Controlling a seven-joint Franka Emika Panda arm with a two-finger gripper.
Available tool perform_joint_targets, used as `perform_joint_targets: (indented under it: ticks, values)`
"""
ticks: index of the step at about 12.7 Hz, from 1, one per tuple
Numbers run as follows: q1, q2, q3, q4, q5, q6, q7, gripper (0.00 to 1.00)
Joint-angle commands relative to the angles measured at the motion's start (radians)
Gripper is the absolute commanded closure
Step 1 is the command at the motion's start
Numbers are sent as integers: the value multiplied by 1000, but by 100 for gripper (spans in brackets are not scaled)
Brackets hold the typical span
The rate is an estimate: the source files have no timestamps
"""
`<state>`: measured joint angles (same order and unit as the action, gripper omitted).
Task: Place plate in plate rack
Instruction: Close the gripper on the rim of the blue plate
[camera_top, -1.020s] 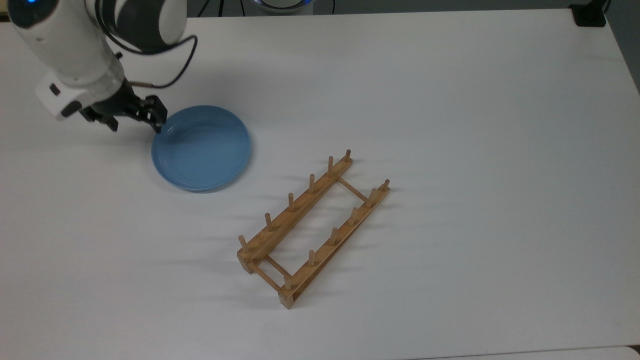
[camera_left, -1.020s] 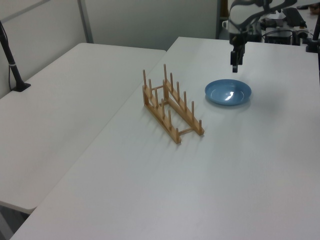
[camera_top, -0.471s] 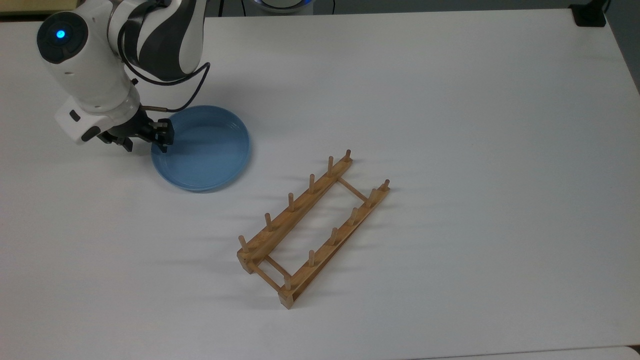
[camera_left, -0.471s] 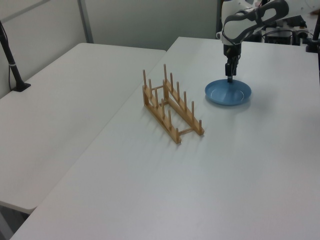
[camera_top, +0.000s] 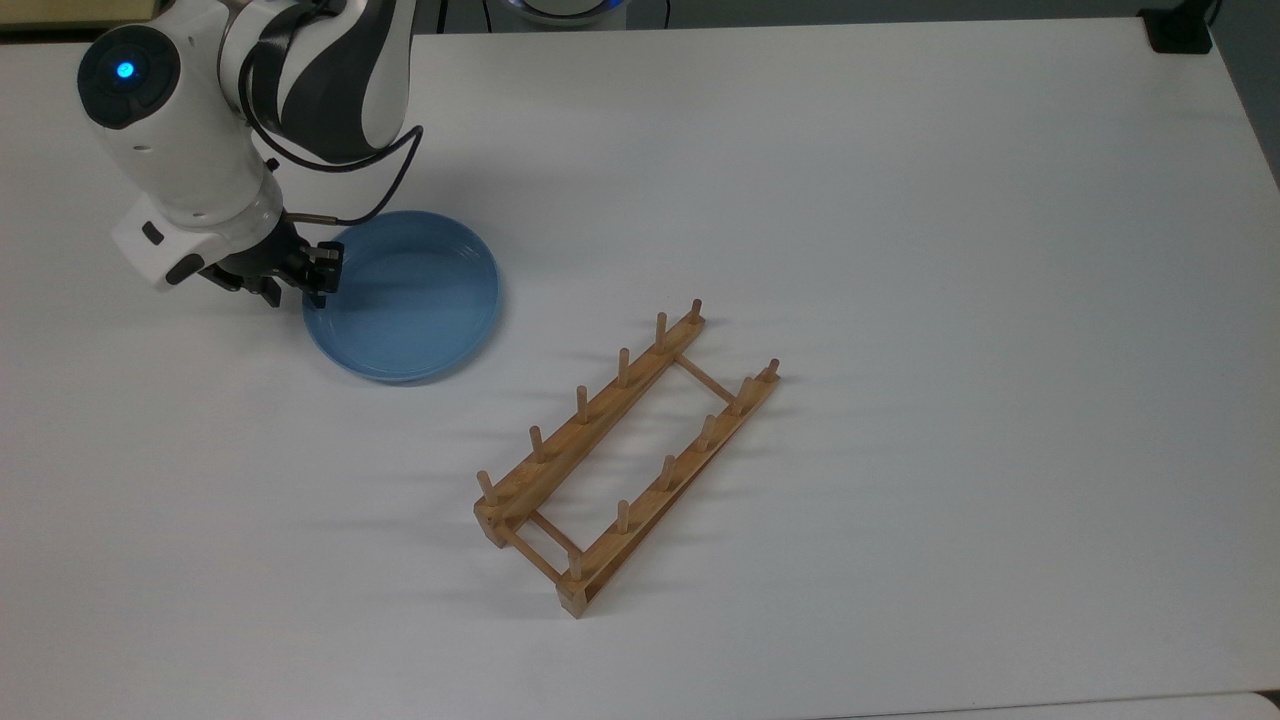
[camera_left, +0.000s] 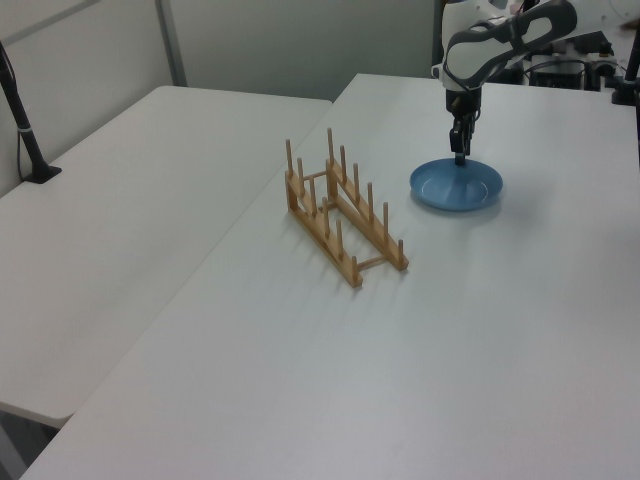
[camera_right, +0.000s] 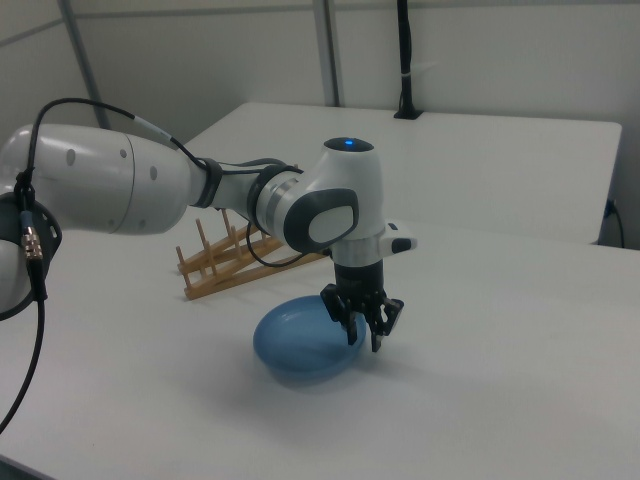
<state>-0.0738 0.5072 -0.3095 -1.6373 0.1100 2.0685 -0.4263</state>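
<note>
The light-blue plate (camera_top: 410, 300) (camera_left: 458, 186) (camera_right: 300, 345) lies flat on the white table, toward the top view's upper left. My gripper (camera_top: 297, 285) (camera_left: 459, 155) (camera_right: 365, 335) points down at the plate's edge on the top view's left. It is open, with one finger inside the rim and the other outside it. The wooden plate rack (camera_top: 600, 410) (camera_left: 330, 210) (camera_right: 225, 265) stands with nothing in it near the table's middle, set diagonally, well to the top view's right of the plate.
A black clamp base (camera_top: 1180, 30) sits at the table's corner in the top view's upper right. In the left view a second white table (camera_left: 130, 200) adjoins on the left, with a black post (camera_left: 25, 130) on it. Behind the plate, my arm's cable (camera_top: 380, 190) loops.
The gripper has come down from above the plate's edge to straddle the rim. Over the last half second its fingers have drawn a little closer together. Plate and rack have not moved.
</note>
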Motion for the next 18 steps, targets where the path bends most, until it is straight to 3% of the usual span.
perform_joint_targets:
  ticks: [1,4,7,10,14,18]
  values:
    - [17,7,0,-9,13,19,0,60]
    - [19,14,0,-9,11,19,0,65]
    - [19,14,0,-9,13,18,0,76]
    - [19,10,0,-7,13,16,-8,100]
    - [17,-10,0,1,11,7,-14,100]
    - [2,-111,-14,2,13,10,-45,100]
